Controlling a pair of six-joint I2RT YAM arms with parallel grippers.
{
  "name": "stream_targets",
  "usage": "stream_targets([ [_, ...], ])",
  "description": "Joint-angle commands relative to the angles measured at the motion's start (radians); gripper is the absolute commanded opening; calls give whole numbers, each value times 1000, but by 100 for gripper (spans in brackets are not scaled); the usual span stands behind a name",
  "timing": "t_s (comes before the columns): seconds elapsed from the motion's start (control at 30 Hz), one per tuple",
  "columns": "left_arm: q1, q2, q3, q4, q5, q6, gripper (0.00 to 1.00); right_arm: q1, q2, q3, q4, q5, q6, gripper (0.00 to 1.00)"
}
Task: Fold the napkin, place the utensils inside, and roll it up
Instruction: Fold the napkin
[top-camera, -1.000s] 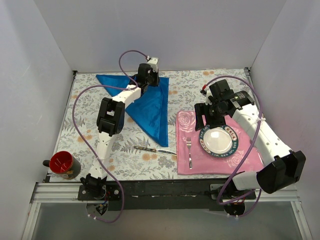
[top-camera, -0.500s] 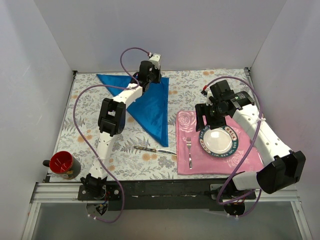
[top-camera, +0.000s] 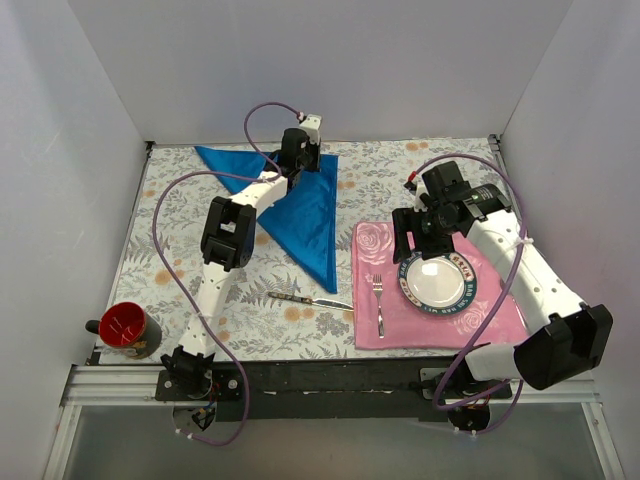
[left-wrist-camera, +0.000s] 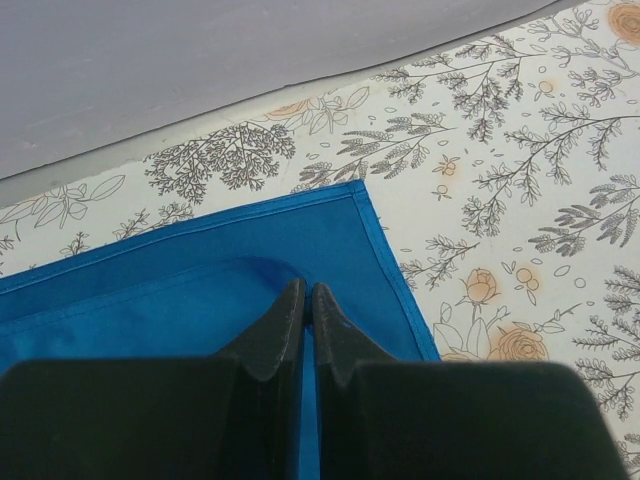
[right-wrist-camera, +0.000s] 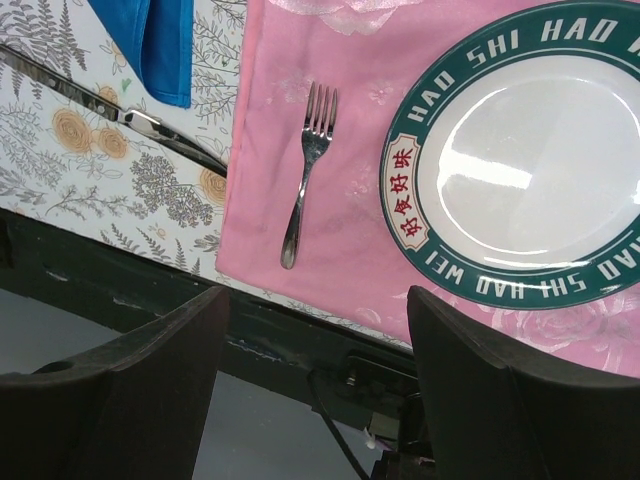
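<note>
The blue napkin (top-camera: 300, 215) lies folded into a triangle at the far middle of the table, its long point toward the near side. My left gripper (top-camera: 300, 165) is over its far right corner. In the left wrist view that gripper (left-wrist-camera: 306, 290) is shut on a raised fold of the napkin (left-wrist-camera: 200, 280). The silver knife (top-camera: 310, 300) lies on the tablecloth below the napkin's point. The fork (top-camera: 378, 305) lies on the pink placemat (top-camera: 400, 325). My right gripper (top-camera: 420, 245) hovers open above the mat, holding nothing, with the plate's edge beneath it.
A white plate with a green rim (top-camera: 470, 290) sits on the placemat beside the fork. A red mug (top-camera: 125, 328) stands at the near left corner. White walls close in the table on three sides.
My left gripper has shifted slightly toward the far right, drawing the napkin's upper layer with it. The right arm has stayed still.
</note>
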Motion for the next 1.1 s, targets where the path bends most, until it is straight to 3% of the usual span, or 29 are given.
stream_targets([
  [0.0,-4,-15,51,39,-20,1,0,-6,-30,-13,7,-8,-10,80],
  [1.07,-3,37,86,109,-91,-32,0,-9,-26,-40,18,-29,2,80],
])
